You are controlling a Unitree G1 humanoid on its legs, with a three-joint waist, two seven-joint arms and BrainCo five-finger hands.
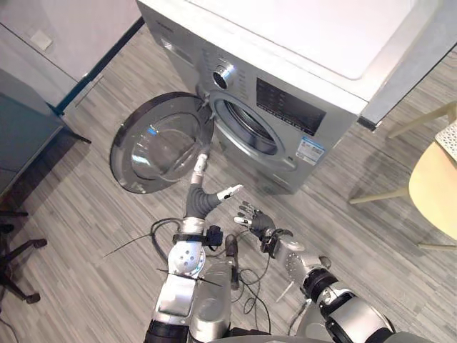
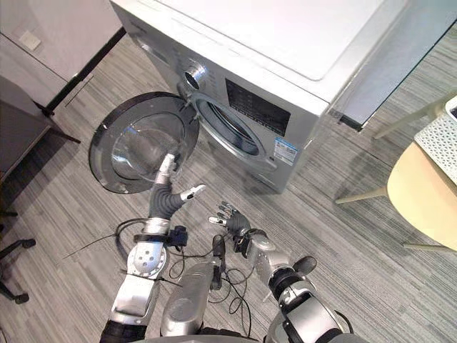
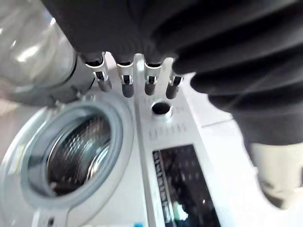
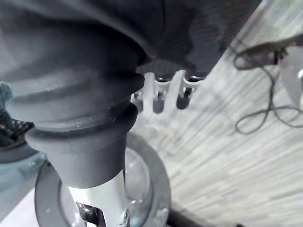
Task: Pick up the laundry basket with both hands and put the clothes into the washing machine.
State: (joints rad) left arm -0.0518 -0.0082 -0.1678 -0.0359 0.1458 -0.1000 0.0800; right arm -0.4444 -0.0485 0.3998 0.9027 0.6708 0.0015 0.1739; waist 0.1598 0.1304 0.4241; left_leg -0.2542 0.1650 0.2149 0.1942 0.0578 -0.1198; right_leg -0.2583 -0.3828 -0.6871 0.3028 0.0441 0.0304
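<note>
The washing machine (image 1: 300, 64) has its round door (image 1: 161, 143) swung wide at 9 o'clock of the drum mouth (image 1: 246, 127), but loading looks not yet begun. The left robot hand (image 1: 202, 189) points straight fingers at the door and the right robot hand (image 1: 255, 220) hangs beside it, fingers loose, both empty. The drum mouth faces 7 o'clock, its front panel running 10 to 4 o'clock; a white perforated thing (image 1: 450, 134) by the chair (image 1: 435, 186) at 3 o'clock may be the laundry basket, though I cannot tell.
</note>
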